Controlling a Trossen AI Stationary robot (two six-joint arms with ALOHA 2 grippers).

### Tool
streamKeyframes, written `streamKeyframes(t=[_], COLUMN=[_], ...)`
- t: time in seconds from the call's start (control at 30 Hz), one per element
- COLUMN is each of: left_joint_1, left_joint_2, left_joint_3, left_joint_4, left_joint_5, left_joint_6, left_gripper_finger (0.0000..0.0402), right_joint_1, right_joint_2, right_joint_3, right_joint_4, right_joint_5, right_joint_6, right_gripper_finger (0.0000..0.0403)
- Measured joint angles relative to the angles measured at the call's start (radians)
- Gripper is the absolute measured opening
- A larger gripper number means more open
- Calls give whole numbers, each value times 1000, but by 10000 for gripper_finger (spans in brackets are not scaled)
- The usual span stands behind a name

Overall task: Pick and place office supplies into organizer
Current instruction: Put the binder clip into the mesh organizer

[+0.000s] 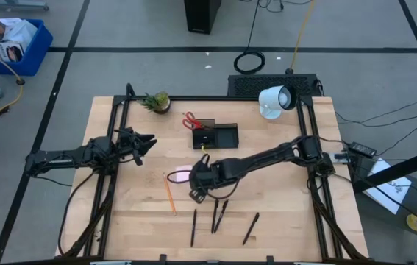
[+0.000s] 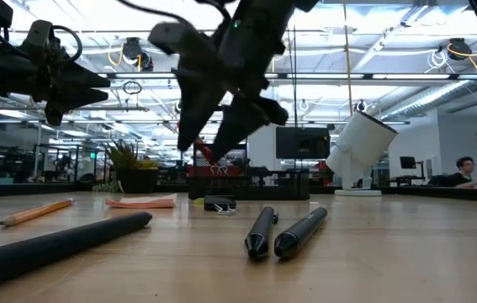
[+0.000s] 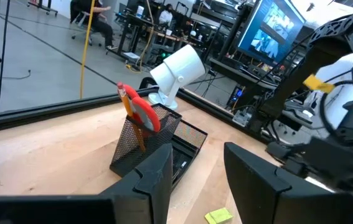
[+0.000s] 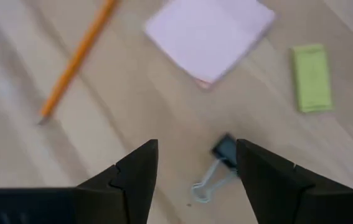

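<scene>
Hovering over the middle of the table (image 1: pixel 282 213), the right gripper (image 4: pixel 196 167) pointed down with its fingers (image 4: pixel 132 171) spread and nothing between them. A binder clip (image 4: pixel 216 168) lay on the wood right under the gap, its black body nearer the right-hand finger, untouched as far as the wrist view showed. Just beyond the clip lay the pink pad (image 4: pixel 210 34), with a yellow-green piece (image 4: pixel 313 78) beside it and an orange pencil (image 4: pixel 76 59) off to the other side. In the high view the pad (image 1: pixel 179 177) sat touching the gripper's left edge, the pencil (image 1: pixel 170 195) a little farther left, and four black pens (image 1: pixel 219 217) lay nearer the front edge. The organizer (image 1: pixel 214 135) stood well apart toward the back, red scissors (image 1: pixel 190 121) and another pencil upright in its cup. The left gripper (image 1: pixel 145 145) waited in the air at the left side, its fingers (image 3: pixel 157 171) parted and empty, facing the organizer.
</scene>
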Motion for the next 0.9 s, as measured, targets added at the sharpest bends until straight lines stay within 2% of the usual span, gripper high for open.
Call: streamKeyframes(t=[0.1,0.2,0.3,0.9], left_joint_1=[0,0,0,0], left_joint_2=[0,0,0,0], left_joint_3=[0,0,0,0], left_joint_4=[0,0,0,0], left_joint_5=[0,0,0,0], left_joint_6=[0,0,0,0], left_gripper_finger=[147,147,147,147], right_joint_1=[-9,-14,-9,28], right_joint_2=[-3,1,-15,-36], right_joint_3=[1,1,1,0], right_joint_4=[-39,-52,-94,-192], right_joint_5=[3,73,120,188], right_joint_6=[32,184,259,546], right_gripper_finger=[209,206,204,203])
